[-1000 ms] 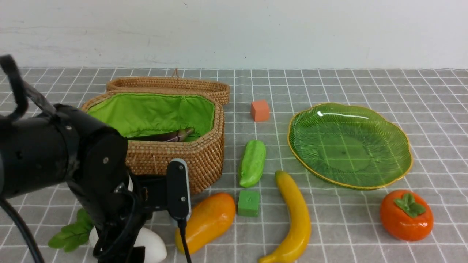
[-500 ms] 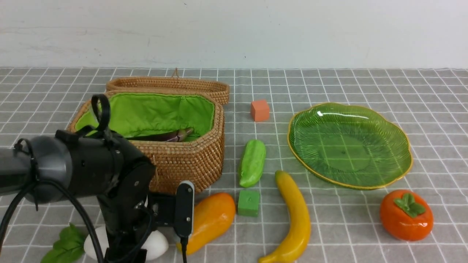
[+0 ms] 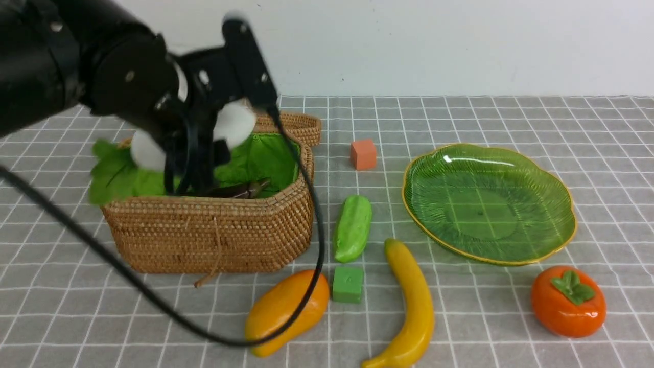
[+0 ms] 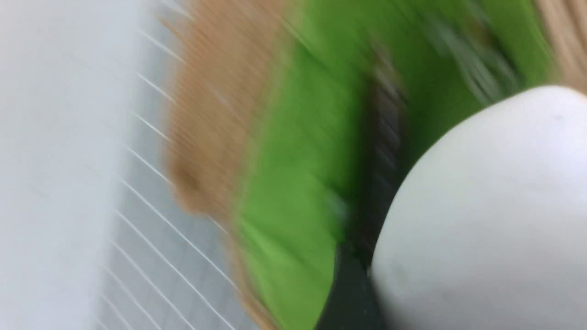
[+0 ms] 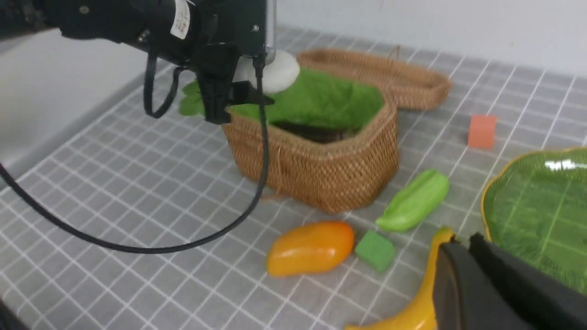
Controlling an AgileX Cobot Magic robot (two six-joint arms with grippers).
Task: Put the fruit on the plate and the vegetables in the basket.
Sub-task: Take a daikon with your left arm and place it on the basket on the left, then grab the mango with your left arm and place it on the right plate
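Note:
My left gripper (image 3: 190,168) is shut on the white radish (image 3: 232,122) and holds it tilted above the open basket (image 3: 214,235), its green leaves (image 3: 115,174) hanging past the left rim. The left wrist view is blurred, with the radish (image 4: 486,215) over the green lining. The dark eggplant (image 3: 240,190) lies inside. On the cloth lie the cucumber (image 3: 352,227), mango (image 3: 286,312), banana (image 3: 414,306) and persimmon (image 3: 567,301). The green plate (image 3: 485,204) has nothing on it. My right gripper (image 5: 458,240) is shut and holds nothing, hovering high above the table.
An orange cube (image 3: 363,154) sits behind the cucumber and a green cube (image 3: 348,283) between mango and banana. The basket's wicker lid (image 3: 291,125) lies open at the back. A black cable (image 3: 317,214) from the left arm hangs across the basket's front corner and the mango.
My left arm has risen from the table's front left with the radish and carried it back over the basket. The other things have stayed put.

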